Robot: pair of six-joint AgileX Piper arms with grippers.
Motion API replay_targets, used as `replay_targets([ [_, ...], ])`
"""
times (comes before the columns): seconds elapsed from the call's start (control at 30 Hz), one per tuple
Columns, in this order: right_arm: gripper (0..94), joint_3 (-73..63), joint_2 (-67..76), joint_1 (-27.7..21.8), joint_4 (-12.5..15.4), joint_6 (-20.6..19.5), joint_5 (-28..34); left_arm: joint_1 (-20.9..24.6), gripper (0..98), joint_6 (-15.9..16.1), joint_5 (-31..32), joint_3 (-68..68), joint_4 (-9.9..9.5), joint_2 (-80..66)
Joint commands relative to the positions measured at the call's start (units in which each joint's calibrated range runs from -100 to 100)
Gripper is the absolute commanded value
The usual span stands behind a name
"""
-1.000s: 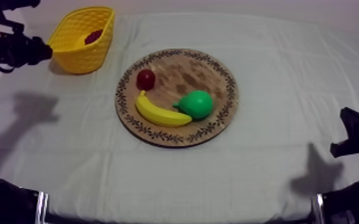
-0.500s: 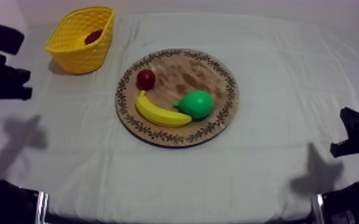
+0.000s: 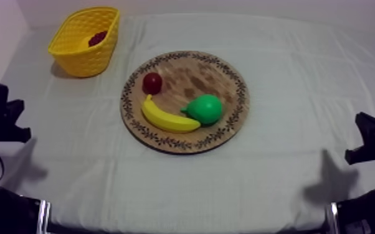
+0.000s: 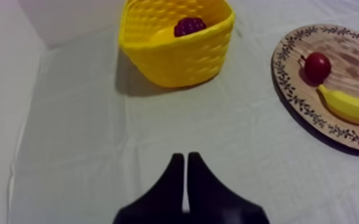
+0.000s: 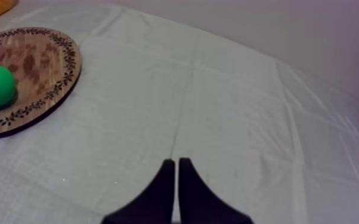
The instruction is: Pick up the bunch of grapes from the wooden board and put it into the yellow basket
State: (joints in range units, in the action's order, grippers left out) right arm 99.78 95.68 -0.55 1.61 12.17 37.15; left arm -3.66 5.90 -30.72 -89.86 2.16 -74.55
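Lab-type test setup: cloth-covered table (image 3: 302, 81) w/ toy banana (image 3: 168, 119), plain wall (image 5: 265, 24).

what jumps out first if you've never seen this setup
The round wooden board at the centre of the table, holding a banana, a green pear and a small red fruit. Next, the yellow basket at the far left corner, with the bunch of grapes lying inside it.

The bunch of grapes (image 4: 189, 25), dark purple and knobbly, lies inside the yellow basket (image 4: 182, 59), showing just above its near rim; the basket stands upright, well ahead of the left gripper (image 4: 185, 156); the round wooden board (image 4: 344, 56), with its patterned rim, lies flat ahead and to that gripper's right, apart from the basket.
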Motion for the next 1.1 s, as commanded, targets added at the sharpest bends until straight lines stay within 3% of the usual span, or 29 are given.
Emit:
replay_targets([
  [0.0, 0.5, -0.01, 0.0, 0.01, 0.02, 0.01, 0.03, -0.05, 0.0, -1.15, -0.02, -2.71, -0.88, -5.44],
  [0.37, 0.5, -0.01, 0.0, 0.01, 0.02, 0.01, 0.03, -0.42, 0.0, -4.46, -4.18, -8.56, -3.8, -17.15],
  [0.67, 0.5, -0.01, 0.0, 0.01, 0.02, 0.01, 0.03, -0.16, 0.0, -5.46, -10.27, -7.28, -3.88, -24.42],
  [1.07, 0.5, -0.01, 0.0, 0.01, 0.02, 0.01, 0.03, -0.04, 0.0, -6.13, -11.39, -6.91, -3.8, -25.44],
])
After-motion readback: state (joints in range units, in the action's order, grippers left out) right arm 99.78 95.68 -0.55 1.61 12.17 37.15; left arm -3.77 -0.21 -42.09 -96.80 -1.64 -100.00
